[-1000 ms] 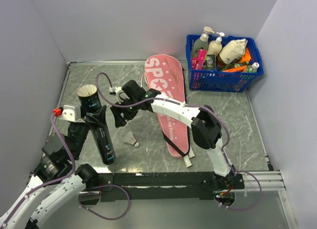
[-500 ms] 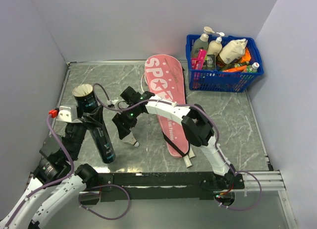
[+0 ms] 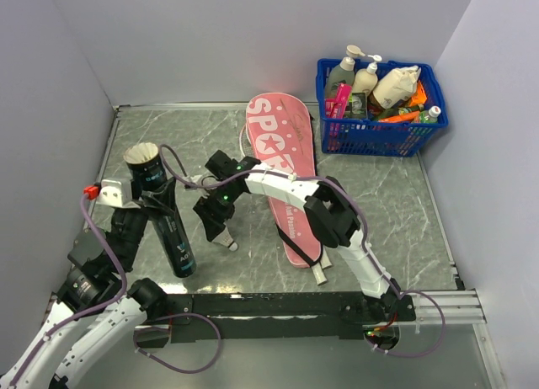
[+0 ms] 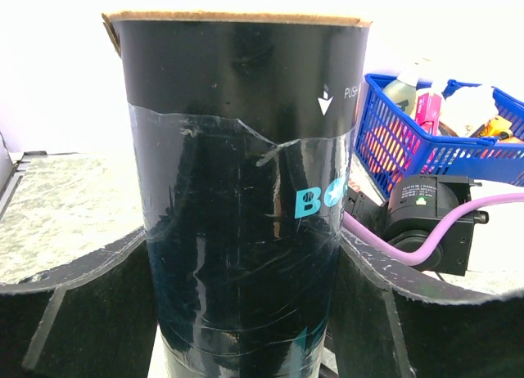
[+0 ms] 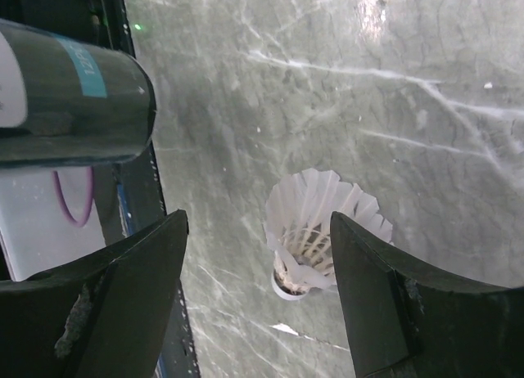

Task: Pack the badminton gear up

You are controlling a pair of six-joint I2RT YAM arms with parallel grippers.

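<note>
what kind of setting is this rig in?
Likely a lab robot cell, not a home: plain panel walls box in a marble-patterned tabletop, arm bases bolted to a rail, staged props: pink racket cover, blue basket.

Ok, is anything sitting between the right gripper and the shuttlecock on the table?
Nothing visible does. The right gripper hangs open right above the shuttlecock, a finger on either side, with only bare table around it. The black tube stands off to one side.

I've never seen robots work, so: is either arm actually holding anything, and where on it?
The left end effector clamps the black tube near its upper end. The right end effector is open over the shuttlecock, holding nothing.
</note>
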